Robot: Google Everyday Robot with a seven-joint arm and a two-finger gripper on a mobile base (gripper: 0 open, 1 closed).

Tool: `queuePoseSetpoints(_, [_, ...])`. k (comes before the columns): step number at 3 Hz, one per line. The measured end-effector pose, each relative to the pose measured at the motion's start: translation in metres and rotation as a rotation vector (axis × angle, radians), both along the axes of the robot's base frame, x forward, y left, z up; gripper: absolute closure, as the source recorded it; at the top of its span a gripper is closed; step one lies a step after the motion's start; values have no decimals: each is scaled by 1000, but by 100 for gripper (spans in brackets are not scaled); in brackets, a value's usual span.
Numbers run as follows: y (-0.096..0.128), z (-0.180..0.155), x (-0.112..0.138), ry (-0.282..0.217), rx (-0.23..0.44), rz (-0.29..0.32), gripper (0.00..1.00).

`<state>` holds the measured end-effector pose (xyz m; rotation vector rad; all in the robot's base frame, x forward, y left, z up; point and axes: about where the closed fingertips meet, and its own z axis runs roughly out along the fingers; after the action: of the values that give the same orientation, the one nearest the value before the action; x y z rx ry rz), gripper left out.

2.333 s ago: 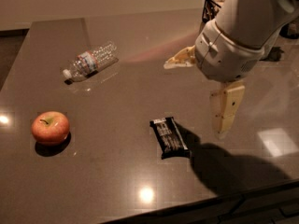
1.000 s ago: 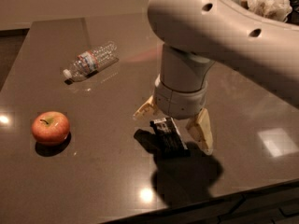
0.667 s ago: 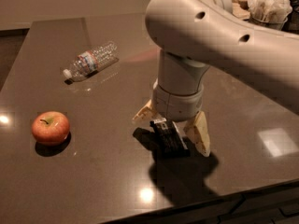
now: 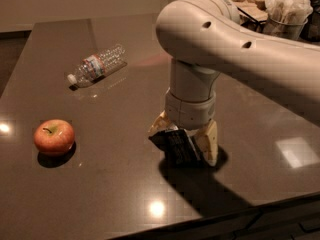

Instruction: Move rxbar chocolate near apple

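1. The step in hand is the grasp: the claw (image 4: 183, 145) is down at the worktop (image 4: 115, 194), right of centre, set over the rxbar chocolate (image 4: 175, 143).
2. Its fingers (image 4: 209, 141) stand wider apart than the bar, still closing toward opposite sides of the black wrapper. I'd call that not yet clamped on it.
3. The bar hasn't left the surface.
4. The apple (image 4: 54, 136) sits well apart, near the left edge.
5. Next, I'd judge, comes a small lift and a carry leftward, setting down just beside the apple without bumping it.
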<state>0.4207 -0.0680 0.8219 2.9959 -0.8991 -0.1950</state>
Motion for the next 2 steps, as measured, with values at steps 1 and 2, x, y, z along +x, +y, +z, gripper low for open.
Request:
queuePoseSetpoints(1, [-1,-1,6,13,-10,-26,42])
queuePoseSetpoints(2, [-1,7,6,14,-10,-26,65])
